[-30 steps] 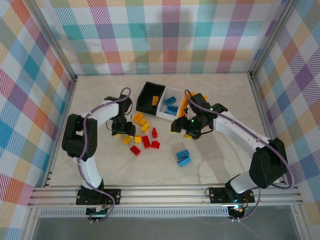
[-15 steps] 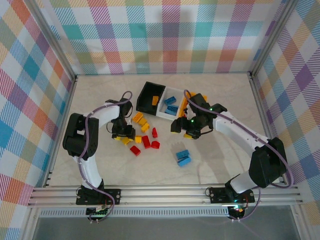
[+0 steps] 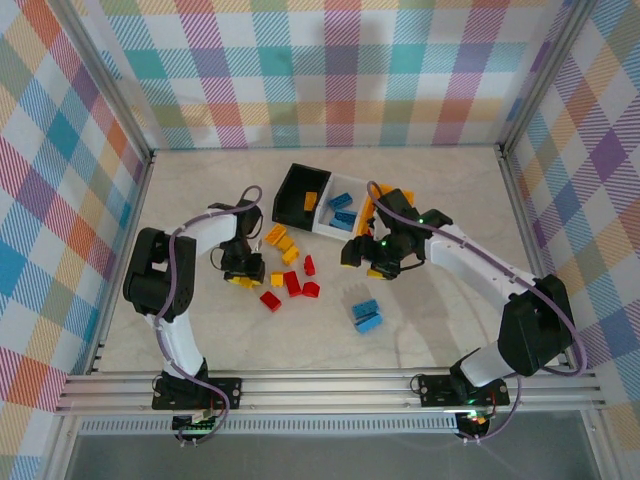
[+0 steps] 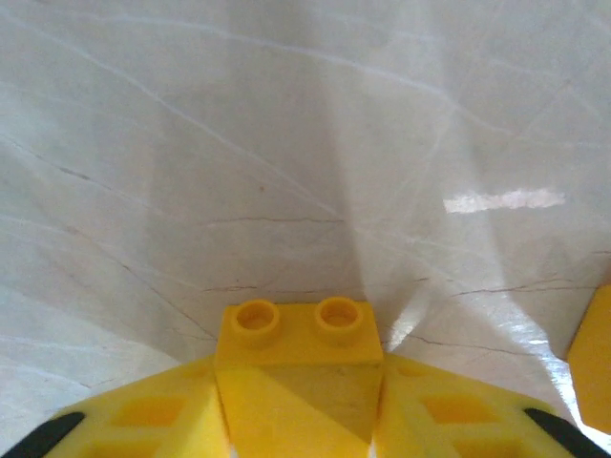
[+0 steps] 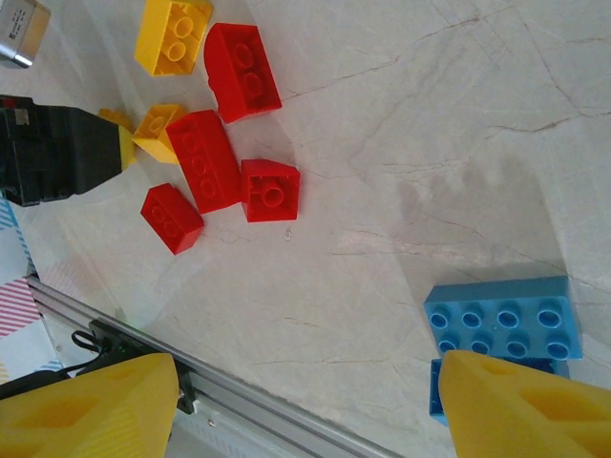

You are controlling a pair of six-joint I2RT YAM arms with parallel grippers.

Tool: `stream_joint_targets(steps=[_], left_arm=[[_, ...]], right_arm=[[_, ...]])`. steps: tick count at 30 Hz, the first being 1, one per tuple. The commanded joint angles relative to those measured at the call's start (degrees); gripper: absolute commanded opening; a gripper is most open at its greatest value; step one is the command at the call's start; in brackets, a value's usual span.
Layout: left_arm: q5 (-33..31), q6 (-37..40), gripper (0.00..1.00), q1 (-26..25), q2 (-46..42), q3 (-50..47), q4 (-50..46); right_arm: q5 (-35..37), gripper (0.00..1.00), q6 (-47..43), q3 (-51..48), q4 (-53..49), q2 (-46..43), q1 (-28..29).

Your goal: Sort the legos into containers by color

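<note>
Now that the left gripper (image 3: 243, 282) has dropped from beside the loose pile onto a small yellow brick (image 3: 247, 284), left of centre in the overhead view, a pick looks to be under way. Above centre sit the black bin (image 3: 288, 195), the white bin (image 3: 322, 225) holding blue pieces, and the yellow-orange bin (image 3: 368, 208), partly behind the right arm. Red bricks (image 3: 292, 283) and blue bricks (image 3: 365, 315) lie unsorted on the table. The right gripper (image 3: 363, 262) hangs right of centre, barely shifted. In the left wrist view the yellow brick stands bottom centre, studs up, with both yellow fingers (image 4: 143, 415) closing in on its sides: the grasp is not yet closed, and the brick seems not yet lifted. In the right wrist view the fingers (image 5: 86, 405) sit spread in the bottom corners with nothing between them, one blue brick just above the right-hand one and a second partly hidden behind it. One more yellow piece should soon be on its way to a bin.
</note>
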Motion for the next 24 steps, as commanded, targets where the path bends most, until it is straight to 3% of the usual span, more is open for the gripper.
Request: stream_joint_targets(steps=[1,8,14,24], left_arm=[[3.5,-0.1,0.35,-0.4,-0.1,0.0,0.8],[4.3,-2.2,0.28,-0.4,-0.8,4.1,-1.7],[8.8,-9.8,0.28,-0.3,-0.8,17.9,-3.5],[14.5,-21.4,0.28,-0.7,19.4,51.6,-2.6]], right_arm=[[0.8,0.73,-0.2,0.8,-0.5,-1.0,0.4],[2.3,0.73,-0.6,1.0,-2.0,-3.0,0.4],[3.9,0.73,-1.3,0.8,-3.9,-6.1,0.3],[6.4,0.73,2.1,-3.7,-5.3,-14.0,0.3]])
